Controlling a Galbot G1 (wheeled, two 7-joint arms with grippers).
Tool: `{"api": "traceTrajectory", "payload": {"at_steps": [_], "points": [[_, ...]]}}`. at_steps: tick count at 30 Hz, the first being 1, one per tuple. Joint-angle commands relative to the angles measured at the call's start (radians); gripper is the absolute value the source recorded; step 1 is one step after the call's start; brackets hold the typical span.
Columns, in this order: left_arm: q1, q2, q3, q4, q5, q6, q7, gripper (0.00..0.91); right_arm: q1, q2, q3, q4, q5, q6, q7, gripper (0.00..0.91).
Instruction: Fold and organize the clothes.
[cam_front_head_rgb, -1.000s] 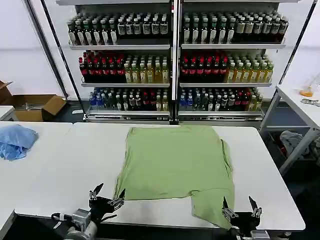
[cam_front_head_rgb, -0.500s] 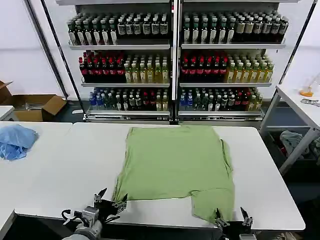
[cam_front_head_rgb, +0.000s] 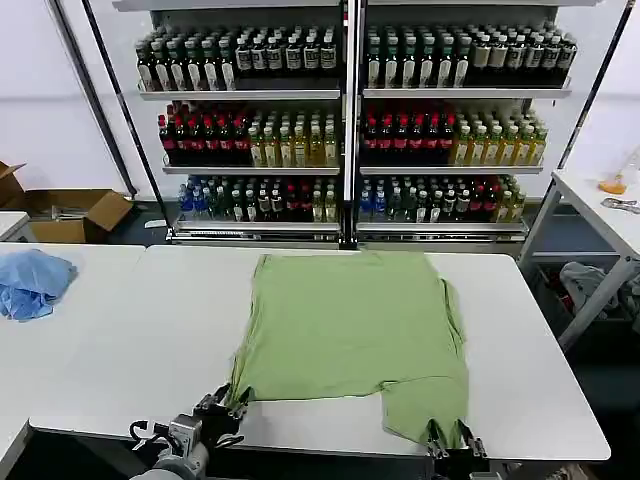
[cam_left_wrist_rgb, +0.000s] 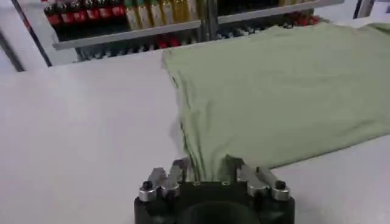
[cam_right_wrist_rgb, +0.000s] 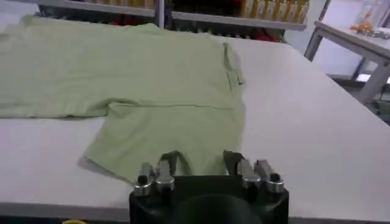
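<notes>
Blue cloth (cam_front_head_rgb: 33, 281): lay bunched on the side table, well apart from the work.
Left gripper (cam_front_head_rgb: 224, 405): sat at the table's (cam_front_head_rgb: 120, 330) near edge, fingers pinched on the polo shirt's (cam_front_head_rgb: 350, 330) near left corner.
Polo shirt: lay flat, plain side up, mid-table.
Right gripper (cam_front_head_rgb: 450, 440): fingers clamped the shirt's near right corner.
Shelves (cam_front_head_rgb: 345, 130): stood behind, stocked with bottles.

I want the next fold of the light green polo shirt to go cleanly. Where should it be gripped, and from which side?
Grip the light green soft-fabric polo shirt at its near hem corners, coming from the robot's table edge. It lies flat, and both corners face that edge: left gripper is shut on one, right gripper on the flap.
</notes>
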Motion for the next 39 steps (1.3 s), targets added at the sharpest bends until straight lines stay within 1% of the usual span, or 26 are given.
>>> {"api": "traceTrajectory", "payload": {"at_steps": [1,4,5,7,11,14,17,18,19,21,27,33,34,39], "points": [[0.001,0.003,-0.004,-0.003,-0.034,-0.002,0.006,0.050,-0.003,-0.004,0.003,0.009,0.018,0.007,-0.008,0.000],[0.007,0.004,-0.007,-0.009,-0.039,-0.008,0.009,0.060,-0.010,-0.014,0.014,0.014,0.025,0.011,-0.014,0.000],[0.010,0.004,-0.007,-0.008,-0.039,-0.010,0.009,0.050,-0.012,-0.016,0.016,0.013,0.027,0.014,-0.016,0.000],[0.013,0.004,-0.007,-0.007,-0.039,-0.013,0.010,0.060,-0.015,-0.018,0.021,0.015,0.032,0.025,-0.018,0.000],[0.018,0.002,-0.009,-0.017,-0.044,-0.021,0.009,0.050,-0.023,-0.016,0.026,0.040,0.051,0.056,-0.018,0.000],[0.026,0.004,-0.021,-0.051,-0.052,-0.037,0.008,0.060,-0.039,-0.019,0.037,0.086,0.058,0.084,-0.019,0.000],[0.042,0.012,-0.044,-0.092,-0.072,-0.048,0.008,0.050,-0.060,-0.030,0.065,0.136,0.070,0.103,-0.021,0.000],[0.055,0.016,-0.056,-0.117,-0.084,-0.050,0.006,0.060,-0.071,-0.037,0.081,0.157,0.076,0.111,-0.022,0.000],[0.062,0.019,-0.067,-0.136,-0.092,-0.050,0.006,0.050,-0.081,-0.042,0.092,0.178,0.082,0.115,-0.023,0.000],[0.075,0.026,-0.082,-0.165,-0.103,-0.050,0.006,0.060,-0.097,-0.052,0.113,0.214,0.092,0.122,-0.026,0.000],[0.092,0.037,-0.113,-0.222,-0.116,-0.049,0.004,0.050,-0.116,-0.072,0.156,0.270,0.103,0.138,-0.030,0.000],[0.069,0.058,-0.120,-0.229,-0.135,-0.048,0.009,0.060,-0.072,-0.103,0.194,0.265,0.125,0.148,-0.030,0.000],[0.058,0.061,-0.115,-0.220,-0.138,-0.050,0.009,0.050,-0.057,-0.113,0.193,0.255,0.128,0.152,-0.030,0.000],[0.019,0.061,-0.076,-0.145,-0.128,-0.062,0.005,0.060,0.032,-0.149,0.181,0.164,0.133,0.148,-0.026,0.010]]}}
